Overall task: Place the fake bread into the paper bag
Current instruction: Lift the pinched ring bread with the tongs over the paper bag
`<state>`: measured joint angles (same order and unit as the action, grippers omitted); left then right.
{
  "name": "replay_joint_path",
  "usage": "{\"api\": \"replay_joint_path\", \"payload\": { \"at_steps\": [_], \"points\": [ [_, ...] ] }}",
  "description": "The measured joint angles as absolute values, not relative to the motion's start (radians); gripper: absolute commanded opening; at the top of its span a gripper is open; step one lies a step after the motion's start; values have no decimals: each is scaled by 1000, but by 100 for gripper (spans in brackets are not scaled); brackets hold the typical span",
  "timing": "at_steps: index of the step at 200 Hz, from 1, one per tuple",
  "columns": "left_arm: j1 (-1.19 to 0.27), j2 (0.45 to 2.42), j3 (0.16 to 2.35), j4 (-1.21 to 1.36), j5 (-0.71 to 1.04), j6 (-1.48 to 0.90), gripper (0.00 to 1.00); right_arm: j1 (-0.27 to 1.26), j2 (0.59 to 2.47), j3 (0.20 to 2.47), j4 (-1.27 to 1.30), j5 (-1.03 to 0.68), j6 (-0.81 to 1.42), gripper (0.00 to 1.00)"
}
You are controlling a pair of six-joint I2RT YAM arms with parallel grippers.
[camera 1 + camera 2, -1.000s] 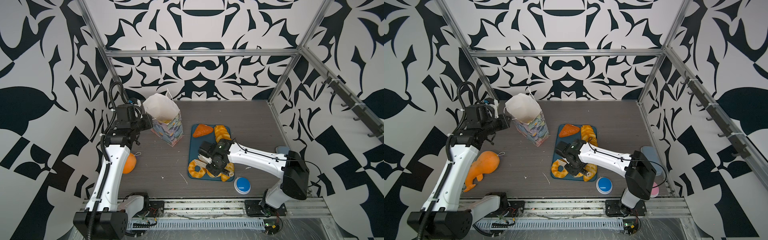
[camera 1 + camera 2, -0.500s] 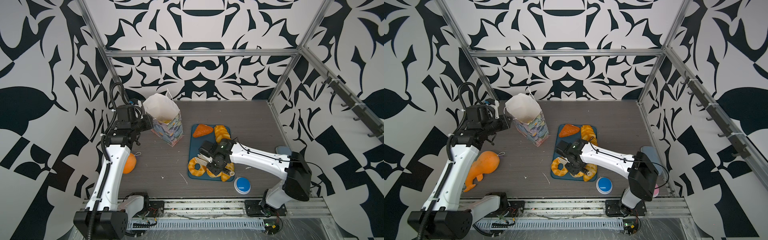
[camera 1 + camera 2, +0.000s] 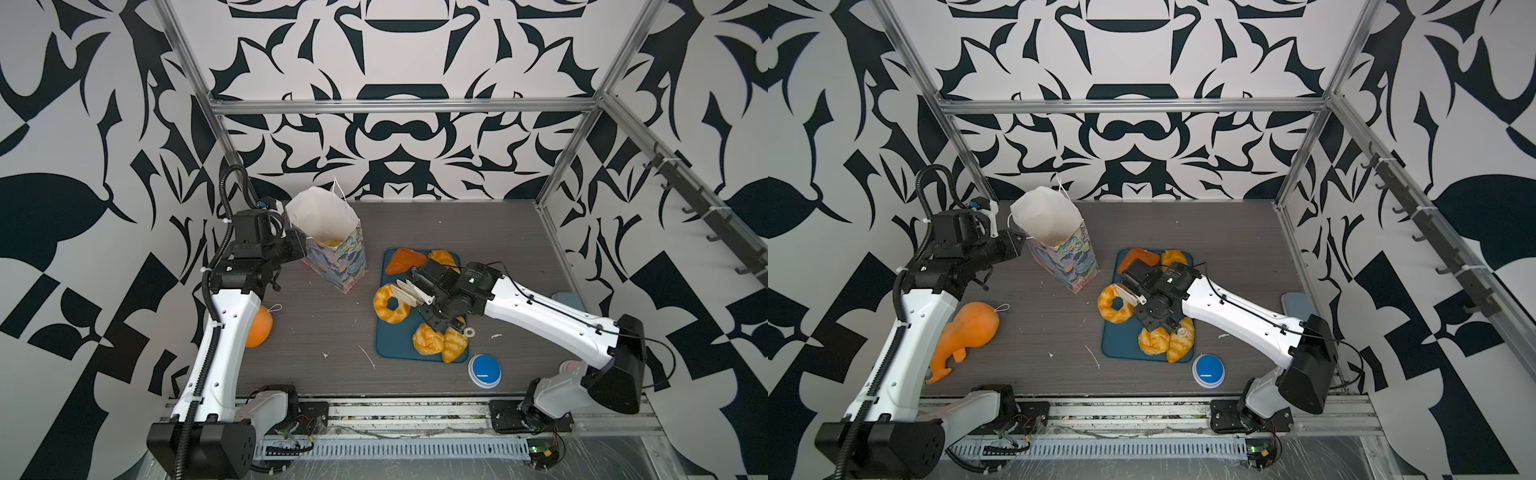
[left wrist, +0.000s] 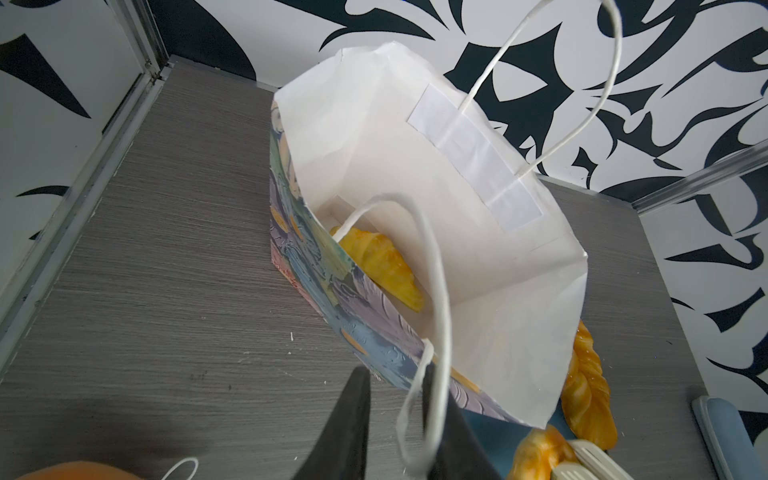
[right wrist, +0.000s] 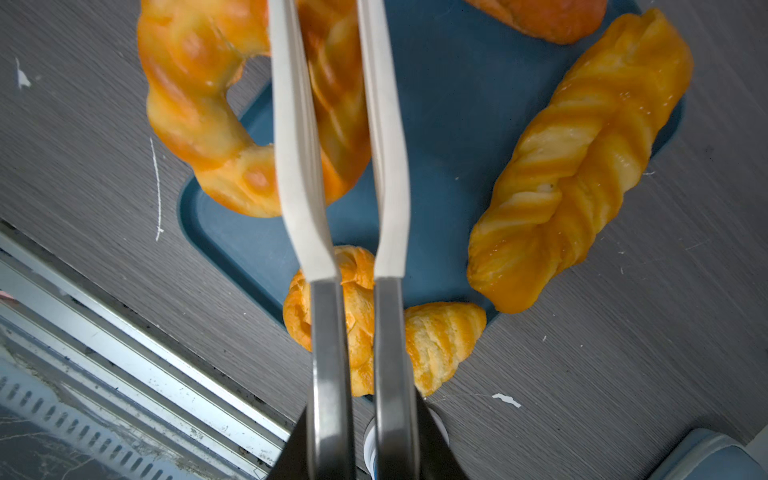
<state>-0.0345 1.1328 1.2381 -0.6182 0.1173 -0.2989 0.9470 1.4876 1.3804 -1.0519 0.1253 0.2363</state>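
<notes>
The paper bag stands open at the back left, one piece of fake bread inside. My left gripper is part open at its near side, the string handle looped across the fingers. My right gripper is shut on the ring bread, held just above the blue tray. On the tray lie a dark triangle, a braided loaf, a knotted bun and a croissant.
An orange toy with a string loop lies by the left arm. A blue button sits near the front edge beside the tray. A grey-blue pad lies at the right wall. Metal frame posts stand at the back corners.
The right gripper has risen and drawn back with the ring bread, which came up off the tray's front. The left arm and the bag have stayed still.
</notes>
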Motion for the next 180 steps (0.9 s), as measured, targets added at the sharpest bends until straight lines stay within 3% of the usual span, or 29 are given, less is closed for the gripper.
{"api": "replay_joint_path", "payload": {
  "at_steps": [88,180],
  "points": [
    [-35,1135,1238,-618,118,-299,26,862,1452,1458,-1001,109,242,30],
    [-35,1134,1238,-618,120,-299,27,860,1483,1690,-921,74,244,32]
  ]
}}
